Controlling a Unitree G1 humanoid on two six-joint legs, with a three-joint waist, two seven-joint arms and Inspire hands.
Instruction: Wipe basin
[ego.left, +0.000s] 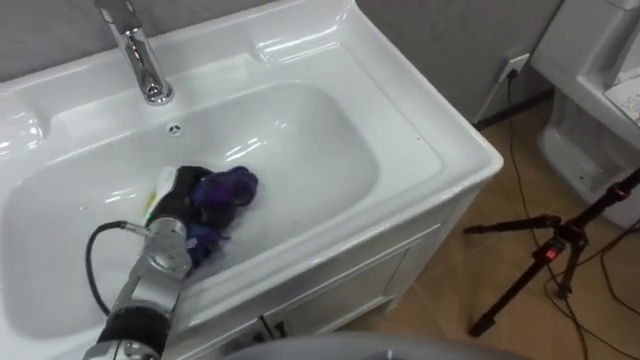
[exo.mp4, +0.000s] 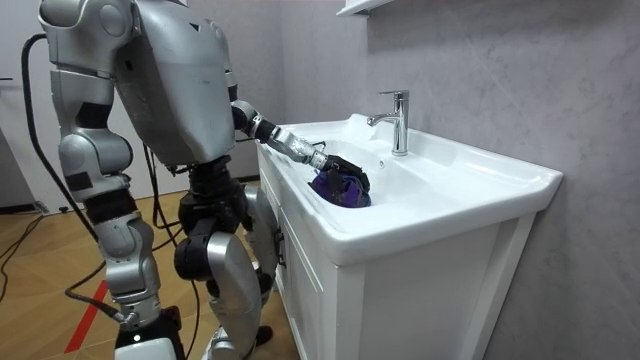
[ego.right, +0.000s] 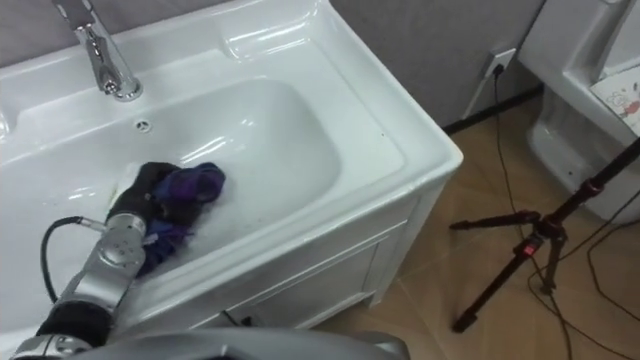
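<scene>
Left hand (ego.left: 178, 200) around cloth (ego.left: 230, 187), low in basin (ego.left: 320, 150)

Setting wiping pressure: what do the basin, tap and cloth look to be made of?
The basin looks like glazed white ceramic, going by the sharp reflections on its rim. The tap is polished metal, likely chrome, mirror-bright. The cloth is soft purple fabric, bunched in folds; its weave is too small to tell.

Glossy white basin (ego.left: 420, 150), chrome tap (ego.left: 140, 60), purple cloth (ego.left: 225, 190)
</scene>
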